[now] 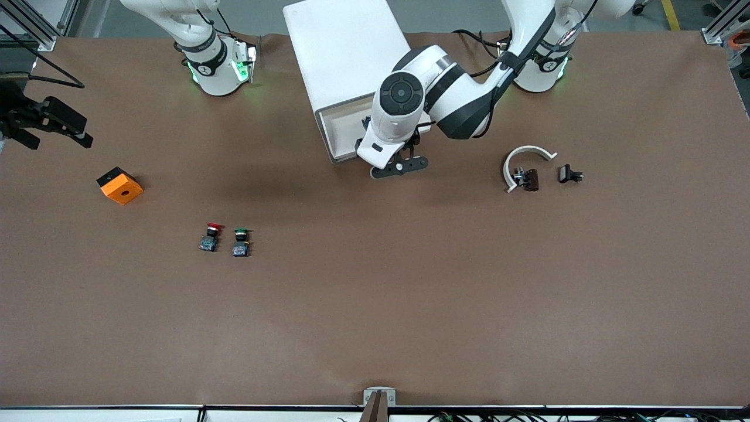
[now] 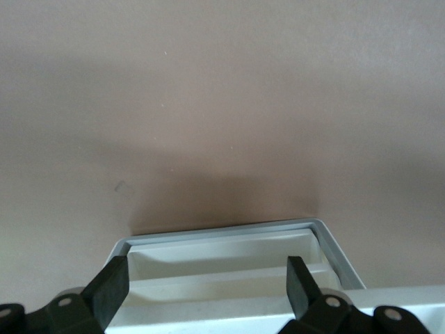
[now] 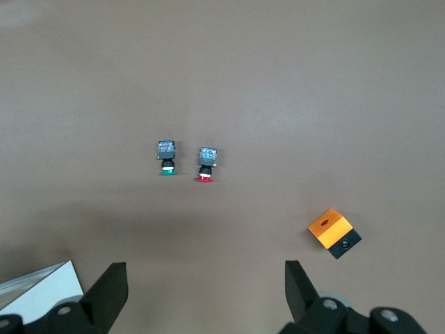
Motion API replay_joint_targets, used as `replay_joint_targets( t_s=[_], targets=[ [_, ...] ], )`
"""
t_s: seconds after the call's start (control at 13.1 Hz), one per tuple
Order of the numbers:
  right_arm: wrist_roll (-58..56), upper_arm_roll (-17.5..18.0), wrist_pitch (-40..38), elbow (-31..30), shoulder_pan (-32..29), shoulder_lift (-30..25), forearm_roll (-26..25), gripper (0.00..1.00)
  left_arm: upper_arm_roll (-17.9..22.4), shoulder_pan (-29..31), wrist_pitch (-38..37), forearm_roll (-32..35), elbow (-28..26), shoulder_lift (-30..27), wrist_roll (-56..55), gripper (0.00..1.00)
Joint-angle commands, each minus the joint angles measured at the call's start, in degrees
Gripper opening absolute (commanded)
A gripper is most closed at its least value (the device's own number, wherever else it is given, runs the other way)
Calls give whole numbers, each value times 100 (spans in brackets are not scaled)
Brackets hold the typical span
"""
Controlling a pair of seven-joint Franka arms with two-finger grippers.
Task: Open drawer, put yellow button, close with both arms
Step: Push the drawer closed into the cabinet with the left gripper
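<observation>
My left gripper point(image 2: 201, 289), jaws wide & empty, hangs right over the open drawer point(image 2: 229, 268); right gripper point(image 3: 201, 296) waits, also open.

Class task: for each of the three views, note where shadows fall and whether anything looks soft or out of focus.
Front view: even light, a faint shadow on the table below the left end effector. Left wrist view: a dark shadow lies on the table just past the open drawer; the image looks soft. Right wrist view: flat light, faint soft shadows by the orange block, and its own right end effector looks reasonably sharp.
</observation>
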Motion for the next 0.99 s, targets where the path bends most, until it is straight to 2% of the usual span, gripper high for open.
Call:
replay_joint_targets(
  t_s=[0.0,0.3,0.69,0.91],
  targets=[
    [-23,42,-77,95,-62,15,-56,100,-36,-191,45,-252,-16,3,-77,100],
    [-23,51,-68,95,-44,15,-56,100,-220,-297,1,-462,-96,-6,-376,100],
    [-23,59,-68,95,-44,15,-47,100,-238,-332,-52,-893,-218,3,-429,100],
    [-23,59,-68,95,-18,15,-47,100,-273,-437,-61,-964,-236,3,-841,100]
  ],
)
